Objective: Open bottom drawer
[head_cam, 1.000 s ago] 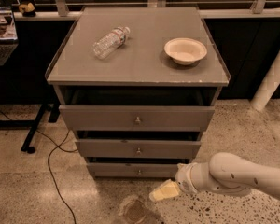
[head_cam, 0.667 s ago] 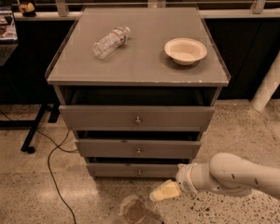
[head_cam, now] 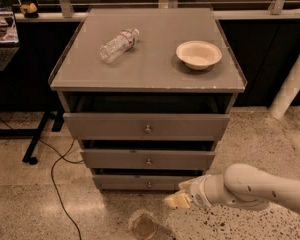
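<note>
The grey cabinet has three drawers. The bottom drawer (head_cam: 140, 182) is the shortest and narrowest front, with a small round metal knob (head_cam: 149, 185) at its centre, and it sits close to the floor. My gripper (head_cam: 173, 200) is at the end of the white arm coming in from the lower right. It hangs low, just right of and below the knob, in front of the drawer's right part, not touching the knob.
The top drawer (head_cam: 146, 126) and middle drawer (head_cam: 148, 159) stand above it. A plastic bottle (head_cam: 118, 45) lies on the cabinet top beside a white bowl (head_cam: 198, 54). A black cable (head_cam: 57, 184) runs over the floor at left. A white post (head_cam: 292, 84) stands at right.
</note>
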Motion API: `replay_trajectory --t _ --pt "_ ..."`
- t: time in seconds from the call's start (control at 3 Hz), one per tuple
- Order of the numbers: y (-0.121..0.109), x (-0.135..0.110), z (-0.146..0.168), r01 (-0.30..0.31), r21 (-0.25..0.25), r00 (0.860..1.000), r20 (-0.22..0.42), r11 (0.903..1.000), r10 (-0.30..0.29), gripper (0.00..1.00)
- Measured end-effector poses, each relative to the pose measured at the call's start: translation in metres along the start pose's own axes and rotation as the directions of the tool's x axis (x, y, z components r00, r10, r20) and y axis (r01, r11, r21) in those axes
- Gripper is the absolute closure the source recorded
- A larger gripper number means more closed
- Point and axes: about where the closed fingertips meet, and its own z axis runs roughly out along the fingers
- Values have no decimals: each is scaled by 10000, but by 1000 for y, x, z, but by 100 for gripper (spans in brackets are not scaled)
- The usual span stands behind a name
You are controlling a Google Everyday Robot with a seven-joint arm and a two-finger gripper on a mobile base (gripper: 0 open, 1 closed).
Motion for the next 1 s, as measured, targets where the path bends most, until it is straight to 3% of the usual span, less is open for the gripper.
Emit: replay_trajectory --t 0.67,1.0 --pt "0 0 0 -1 -1 10000 1 10000 1 88" --pt "-5 4 24 -698 -139 9949 724 9975 707 100"
